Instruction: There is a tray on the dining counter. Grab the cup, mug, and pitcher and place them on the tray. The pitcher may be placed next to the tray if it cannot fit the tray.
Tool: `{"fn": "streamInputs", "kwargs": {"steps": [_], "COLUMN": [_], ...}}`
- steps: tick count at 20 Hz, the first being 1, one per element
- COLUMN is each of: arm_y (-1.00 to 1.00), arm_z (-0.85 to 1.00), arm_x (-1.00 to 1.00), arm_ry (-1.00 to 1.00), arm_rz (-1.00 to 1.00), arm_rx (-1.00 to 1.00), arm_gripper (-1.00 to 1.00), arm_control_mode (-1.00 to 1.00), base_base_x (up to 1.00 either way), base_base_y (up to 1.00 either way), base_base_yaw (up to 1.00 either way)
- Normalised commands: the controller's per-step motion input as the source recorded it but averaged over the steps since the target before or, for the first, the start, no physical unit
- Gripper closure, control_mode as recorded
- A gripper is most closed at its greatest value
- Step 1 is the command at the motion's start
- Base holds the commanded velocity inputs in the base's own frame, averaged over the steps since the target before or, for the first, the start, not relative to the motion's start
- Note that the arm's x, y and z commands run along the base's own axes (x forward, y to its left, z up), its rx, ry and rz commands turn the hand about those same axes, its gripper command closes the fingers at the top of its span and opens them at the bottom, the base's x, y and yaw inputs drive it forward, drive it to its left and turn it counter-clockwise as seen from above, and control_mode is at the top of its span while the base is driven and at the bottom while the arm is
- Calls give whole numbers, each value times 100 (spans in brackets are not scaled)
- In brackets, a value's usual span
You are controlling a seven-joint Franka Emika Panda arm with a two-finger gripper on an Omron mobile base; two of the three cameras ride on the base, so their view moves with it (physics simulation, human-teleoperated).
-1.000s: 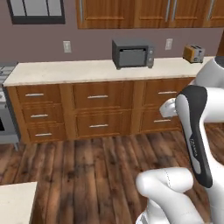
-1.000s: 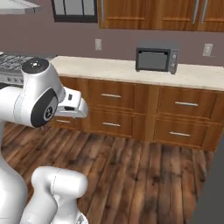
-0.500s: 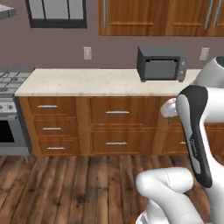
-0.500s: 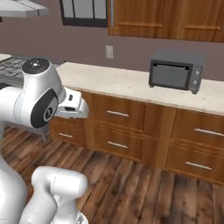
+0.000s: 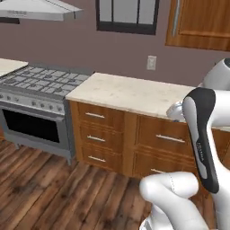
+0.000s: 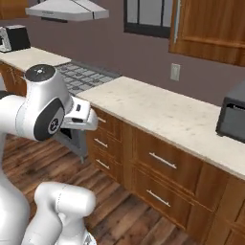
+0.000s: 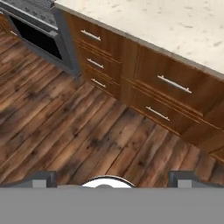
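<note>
The tray, the dining counter, the cup, the mug and the pitcher are all out of view. My gripper [image 7: 116, 179] is open; its two dark fingertips [image 7: 43, 178] stand far apart at the bottom of the hand view, with nothing between them. It hangs high over the wooden floor [image 7: 65, 127] and looks down at the cabinet fronts. My folded arm holds the hand [image 6: 81, 117] in front of the wall counter.
A narrow speckled counter [image 5: 130, 92] runs along the wall over wooden drawers [image 5: 96, 134]. A steel stove [image 5: 36, 85] stands left of it under a range hood [image 5: 40, 9]. A dark microwave [image 6: 232, 117] sits on the counter's right end. Open floor lies before the cabinets.
The whole scene has slid to the right as the base turns left: the microwave has moved off to the right, the stove and hood have come in. The arm's pose and open gripper are unchanged.
</note>
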Motion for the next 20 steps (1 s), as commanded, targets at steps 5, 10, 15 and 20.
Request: {"fn": "streamInputs", "kwargs": {"steps": [5,10,15,20], "arm_y": [0,0,0,0], "arm_z": [0,0,0,0], "arm_x": [0,0,0,0], "arm_ry": [0,0,0,0], "arm_rz": [0,0,0,0], "arm_rx": [0,0,0,0], "arm_gripper": [-100,-100,-100,-100], "arm_control_mode": [100,100,100,100], "base_base_x": [73,55,83,100], "base_base_y": [0,0,0,-36], "base_base_yaw": [85,90,74,35]}}
